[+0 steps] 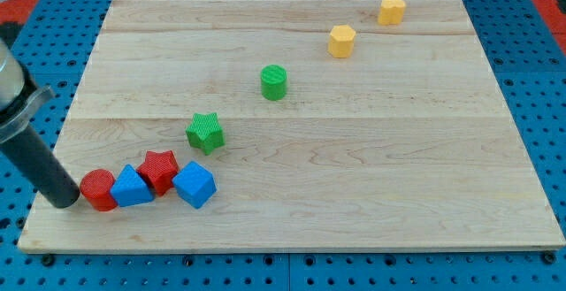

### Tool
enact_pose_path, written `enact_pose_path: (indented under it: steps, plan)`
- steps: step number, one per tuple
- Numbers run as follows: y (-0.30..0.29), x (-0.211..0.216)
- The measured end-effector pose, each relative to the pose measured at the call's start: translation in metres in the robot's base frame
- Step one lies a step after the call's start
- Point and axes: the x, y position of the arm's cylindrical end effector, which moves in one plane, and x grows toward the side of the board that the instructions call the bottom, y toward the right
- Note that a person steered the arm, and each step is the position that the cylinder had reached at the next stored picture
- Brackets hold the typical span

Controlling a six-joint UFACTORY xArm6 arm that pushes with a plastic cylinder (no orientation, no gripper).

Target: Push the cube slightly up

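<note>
Camera view shows the tip (67,202) touching the red cylinder (98,190), left of the blue cube (195,185). No gripper exists to open or close. Light, rigid, the cube probably slides easily if pushed on its lower face.

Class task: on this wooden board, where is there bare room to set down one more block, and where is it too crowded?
Free: everything on the view's right and bottom, below the diagonal running from the yellow blocks through the green cylinder to the green star; also the top-left corner. Crowded: bottom left, where red cylinder, blue wedge, red star and blue cube bunch beside my tip.

Single camera, high and angled down, facing the whole wooden board (354,176), moderately near
</note>
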Motion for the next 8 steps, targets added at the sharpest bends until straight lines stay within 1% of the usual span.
enact_pose_path:
  steps: [1,2,3,4,5,6,7,8]
  plan:
    - [-0.004,0.009]
    - [0.019,0.018]
    - [0.099,0.022]
    - [0.147,0.022]
    - [0.154,0.018]
    - [0.176,-0.004]
    - [0.177,-0.038]
    - [0.197,0.026]
